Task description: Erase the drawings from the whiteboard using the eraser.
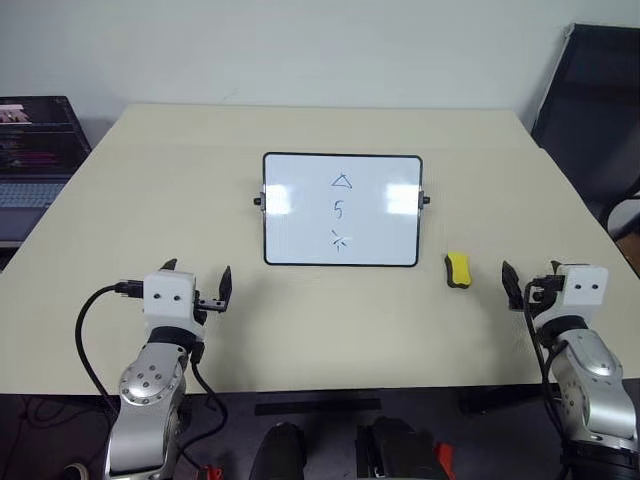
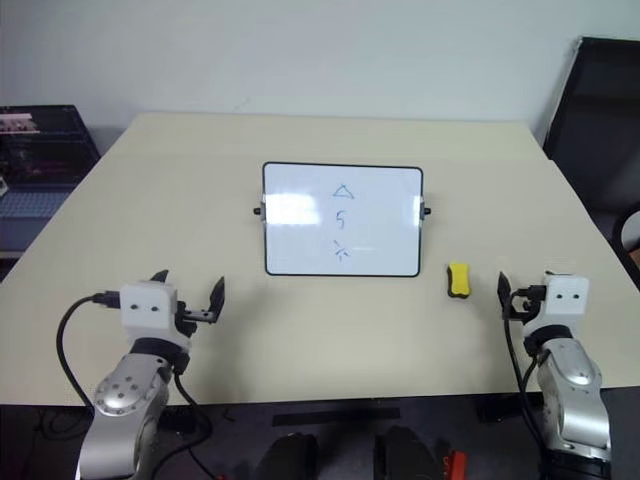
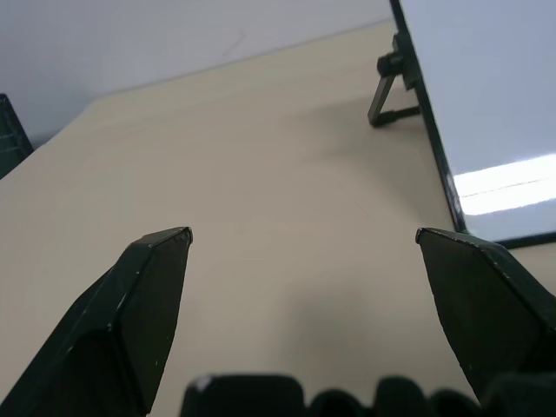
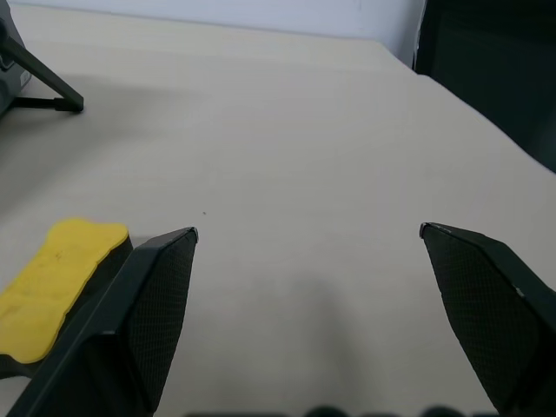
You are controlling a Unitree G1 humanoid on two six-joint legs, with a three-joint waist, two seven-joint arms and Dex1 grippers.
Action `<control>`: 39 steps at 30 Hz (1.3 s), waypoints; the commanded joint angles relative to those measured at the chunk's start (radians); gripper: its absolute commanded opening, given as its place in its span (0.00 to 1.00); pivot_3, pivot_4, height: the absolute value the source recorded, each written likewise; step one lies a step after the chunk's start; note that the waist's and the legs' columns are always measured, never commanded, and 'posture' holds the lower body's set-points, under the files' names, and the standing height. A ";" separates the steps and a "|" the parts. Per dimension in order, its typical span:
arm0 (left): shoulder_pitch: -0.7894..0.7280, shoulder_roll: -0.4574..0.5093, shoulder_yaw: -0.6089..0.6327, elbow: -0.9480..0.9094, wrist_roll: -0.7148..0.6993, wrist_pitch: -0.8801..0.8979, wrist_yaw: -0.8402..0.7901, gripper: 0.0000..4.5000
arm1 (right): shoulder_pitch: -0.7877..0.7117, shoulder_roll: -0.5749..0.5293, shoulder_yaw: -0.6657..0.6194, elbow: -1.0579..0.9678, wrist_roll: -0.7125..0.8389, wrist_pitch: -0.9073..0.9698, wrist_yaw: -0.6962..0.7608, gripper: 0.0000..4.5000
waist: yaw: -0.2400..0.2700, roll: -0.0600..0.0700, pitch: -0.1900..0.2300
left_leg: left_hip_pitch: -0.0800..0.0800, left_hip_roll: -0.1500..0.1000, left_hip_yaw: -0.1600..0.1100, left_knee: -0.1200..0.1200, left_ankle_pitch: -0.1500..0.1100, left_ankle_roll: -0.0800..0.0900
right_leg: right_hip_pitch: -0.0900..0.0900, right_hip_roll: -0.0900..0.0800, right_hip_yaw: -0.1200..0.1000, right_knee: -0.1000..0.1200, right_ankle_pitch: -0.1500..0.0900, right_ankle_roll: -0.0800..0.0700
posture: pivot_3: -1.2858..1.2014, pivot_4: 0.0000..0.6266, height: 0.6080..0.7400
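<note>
Eraser lies on the table beside the whiteboard, drawings intact; right gripper nearby and left gripper both gape empty, ready.

Beige table with a plain matte top. The whiteboard, black-framed with rounded corners, stands near the table's middle, propped on a small stand behind it, with 1 black knob on each short side. The drawings form 1 column of 3 dark marks on its face: a triangle, a 5-like figure, a star-like scribble. The eraser, yellow, lies flat on the table just beside the board's lower right corner, not touching it.
</note>
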 commanded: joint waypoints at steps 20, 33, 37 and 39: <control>-0.315 0.230 -0.074 0.035 -0.265 0.043 -0.470 1.00 | -0.097 0.051 0.027 -0.340 0.209 0.466 -0.108 0.99 | 0.000 0.001 0.000 | 0.000 0.000 0.001 0.001 0.000 0.000 | 0.000 0.004 -0.001 0.000 0.001 0.001 | 0.52 0.24 1.00; -0.651 0.252 -0.289 0.306 -0.367 0.086 -0.891 1.00 | -0.256 0.105 0.103 -0.349 0.164 0.735 -0.291 0.99 | -0.010 0.002 0.000 | -0.001 -0.001 0.001 0.000 0.000 0.000 | -0.002 0.006 -0.002 -0.001 0.000 0.001 | 0.52 0.24 1.00; -0.701 0.233 -0.327 0.365 -0.358 0.061 -0.949 1.00 | -0.270 0.115 0.135 -0.304 0.131 0.725 -0.289 0.99 | -0.011 0.002 0.000 | -0.002 -0.001 0.000 0.000 0.000 0.000 | -0.002 0.006 -0.002 0.000 0.000 0.001 | 0.52 0.24 1.00; -0.717 0.222 -0.349 0.385 -0.350 0.043 -0.972 1.00 | -0.269 0.121 0.147 -0.282 0.116 0.711 -0.285 0.99 | -0.011 0.002 0.000 | -0.002 0.000 0.000 0.000 0.000 0.000 | -0.002 0.006 -0.002 -0.001 0.000 0.001 | 0.52 0.24 1.00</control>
